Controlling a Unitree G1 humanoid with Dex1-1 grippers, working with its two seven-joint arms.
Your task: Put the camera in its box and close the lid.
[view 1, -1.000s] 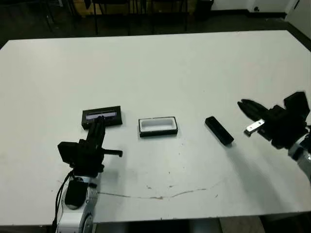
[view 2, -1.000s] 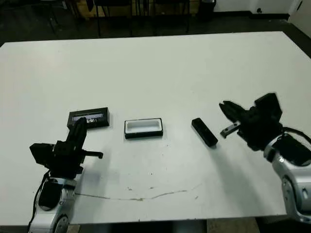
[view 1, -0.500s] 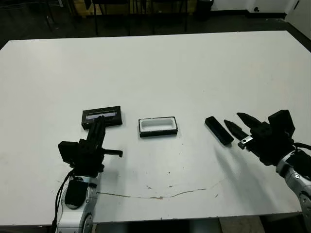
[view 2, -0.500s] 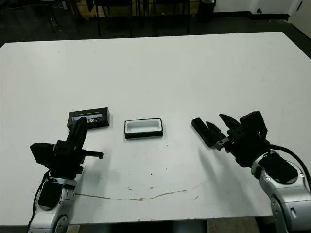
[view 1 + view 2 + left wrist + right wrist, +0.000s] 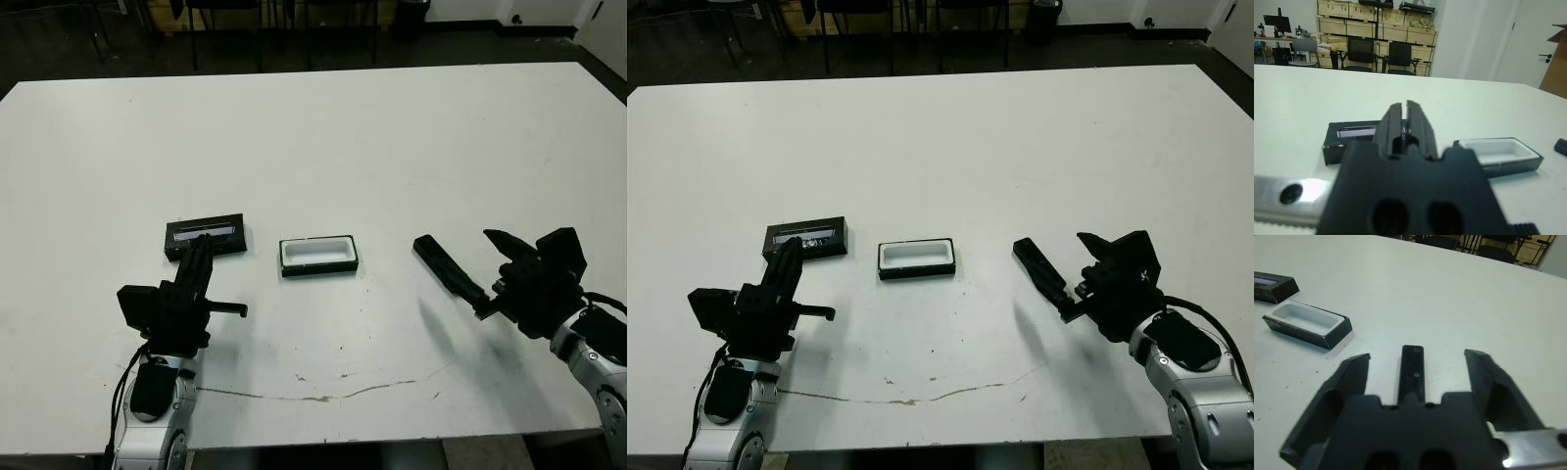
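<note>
We note the camera flat on the table, lying below the spread fingers of the right gripper (no contact visible). The box sits well apart, lid beyond it. The left gripper is pressed together, empty.

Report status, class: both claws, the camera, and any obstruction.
Right claw open, hovering above the camera on the table. Left claw shut, empty, near the lid. Box open, empty. Nothing between camera and box.
</note>
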